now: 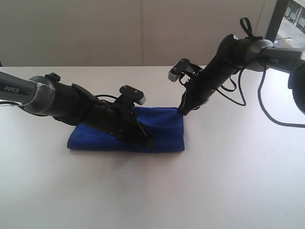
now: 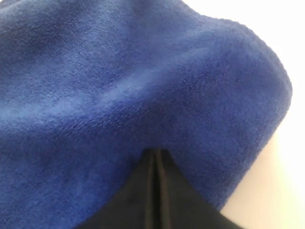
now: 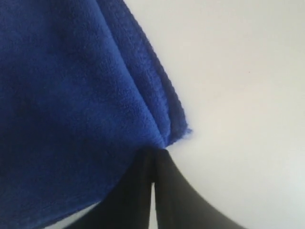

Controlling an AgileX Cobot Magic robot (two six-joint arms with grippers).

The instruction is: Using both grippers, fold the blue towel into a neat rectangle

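The blue towel point(image 1: 164, 128) lies folded as a long band on the white table point(image 1: 228, 186). My left gripper point(image 1: 147, 141) lies low across it, tips near its front edge. In the left wrist view the jaws point(image 2: 157, 151) are pressed together with their tips in front of the blue cloth point(image 2: 143, 81). My right gripper point(image 1: 182, 111) comes down at the towel's far right corner. The right wrist view shows that gripper point(image 3: 155, 150) pinching the cloth's doubled edge point(image 3: 71, 95). The white tag is out of view.
The left arm's grey PiPER tube point(image 1: 19, 93) reaches in from the left, ending short of the towel. Black cables point(image 1: 248, 95) hang from the right arm above the table. A pale wall point(image 1: 143, 28) stands behind the table's far edge.
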